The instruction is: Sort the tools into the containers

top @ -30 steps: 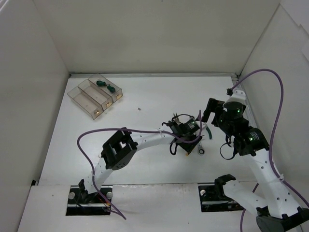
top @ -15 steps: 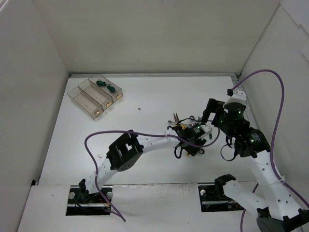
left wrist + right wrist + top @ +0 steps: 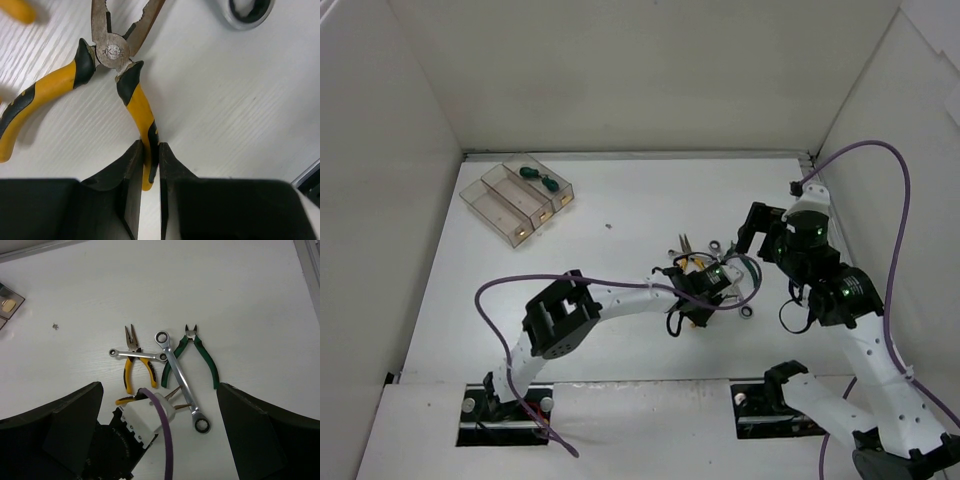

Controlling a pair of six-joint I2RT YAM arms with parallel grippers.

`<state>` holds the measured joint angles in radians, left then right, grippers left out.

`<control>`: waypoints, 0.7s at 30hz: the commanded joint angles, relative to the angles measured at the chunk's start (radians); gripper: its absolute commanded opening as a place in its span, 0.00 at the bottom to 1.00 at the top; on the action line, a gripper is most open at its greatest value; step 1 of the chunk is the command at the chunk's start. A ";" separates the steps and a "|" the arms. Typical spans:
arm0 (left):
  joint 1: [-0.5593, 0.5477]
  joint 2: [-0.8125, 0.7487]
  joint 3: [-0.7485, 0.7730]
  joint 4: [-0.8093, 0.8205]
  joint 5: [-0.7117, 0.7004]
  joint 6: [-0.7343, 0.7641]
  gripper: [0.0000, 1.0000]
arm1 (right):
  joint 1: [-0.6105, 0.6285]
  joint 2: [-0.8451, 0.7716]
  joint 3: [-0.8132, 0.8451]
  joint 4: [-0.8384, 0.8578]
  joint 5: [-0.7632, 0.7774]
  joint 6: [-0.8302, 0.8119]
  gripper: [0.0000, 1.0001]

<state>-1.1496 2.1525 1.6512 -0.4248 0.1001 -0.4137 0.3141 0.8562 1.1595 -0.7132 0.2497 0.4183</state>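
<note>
In the left wrist view, yellow-handled pliers lie on the white table with their jaws spread. My left gripper is shut on one yellow handle near its end. From above, that gripper sits low beside the pile of tools. The right wrist view shows the pile: needle-nose yellow pliers, a small wrench across them, a long ratchet wrench and green-handled cutters. My right gripper hovers wide open above them, holding nothing. The containers stand at the far left.
A dark green tool lies in the farthest bin. A small speck lies on the table between bins and pile. White walls close the table on the left, back and right. The left arm's purple cable loops over the near table.
My left gripper has closed from half open onto the pliers handle, and its wrist has shifted slightly toward the near edge of the table. The right arm has barely moved.
</note>
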 commanded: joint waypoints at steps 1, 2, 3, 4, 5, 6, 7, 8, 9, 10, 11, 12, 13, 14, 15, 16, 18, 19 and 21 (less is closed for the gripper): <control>0.025 -0.169 -0.039 0.024 -0.043 -0.023 0.00 | 0.002 0.007 0.080 0.044 0.033 -0.015 0.97; 0.039 -0.192 -0.068 0.027 -0.043 -0.028 0.00 | 0.003 0.009 0.089 0.044 0.040 -0.021 0.97; 0.039 -0.233 -0.082 0.035 -0.046 -0.031 0.00 | 0.003 0.017 0.095 0.044 0.052 -0.023 0.97; 0.053 -0.252 -0.094 0.040 -0.048 -0.031 0.00 | 0.002 0.023 0.110 0.044 0.060 -0.030 0.97; 0.063 -0.294 -0.114 0.043 -0.050 -0.027 0.00 | 0.003 0.027 0.117 0.043 0.066 -0.033 0.97; 0.064 -0.319 -0.122 0.047 -0.060 -0.022 0.00 | 0.002 0.043 0.121 0.043 0.080 -0.035 0.97; 0.077 -0.338 -0.128 0.047 -0.062 -0.022 0.00 | 0.002 0.049 0.126 0.043 0.085 -0.036 0.97; 0.097 -0.380 -0.136 0.049 -0.057 -0.020 0.00 | 0.003 0.056 0.127 0.043 0.089 -0.035 0.97; 0.109 -0.404 -0.139 0.055 -0.053 -0.022 0.00 | 0.003 0.070 0.128 0.043 0.091 -0.035 0.97; 0.126 -0.430 -0.146 0.058 -0.047 -0.028 0.00 | 0.005 0.075 0.126 0.043 0.091 -0.030 0.97; 0.166 -0.478 -0.168 0.069 -0.024 -0.033 0.00 | -0.001 0.084 0.123 0.043 0.085 -0.027 0.97; 0.191 -0.505 -0.180 0.101 -0.007 -0.036 0.00 | 0.000 0.090 0.118 0.046 0.080 -0.021 0.97; 0.217 -0.534 -0.217 0.124 0.012 -0.034 0.00 | 0.000 0.095 0.117 0.046 0.079 -0.019 0.97; 0.273 -0.587 -0.238 0.174 0.041 -0.033 0.00 | -0.001 0.104 0.114 0.044 0.069 -0.018 0.97; 0.309 -0.617 -0.258 0.207 0.067 -0.040 0.00 | -0.003 0.109 0.109 0.044 0.065 -0.018 0.97; 0.348 -0.663 -0.296 0.233 0.091 -0.051 0.00 | -0.004 0.113 0.109 0.046 0.057 -0.016 0.97; 0.474 -0.695 -0.321 0.302 0.162 -0.107 0.00 | -0.003 0.124 0.100 0.046 0.040 -0.012 0.97; 0.520 -0.712 -0.332 0.319 0.188 -0.125 0.00 | -0.006 0.127 0.097 0.046 0.034 -0.013 0.97; 0.651 -0.718 -0.332 0.366 0.260 -0.184 0.00 | -0.007 0.129 0.085 0.047 0.017 -0.009 0.97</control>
<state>-0.6178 1.4822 1.3087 -0.2371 0.2466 -0.5064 0.3134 0.9783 1.2491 -0.7162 0.2798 0.3950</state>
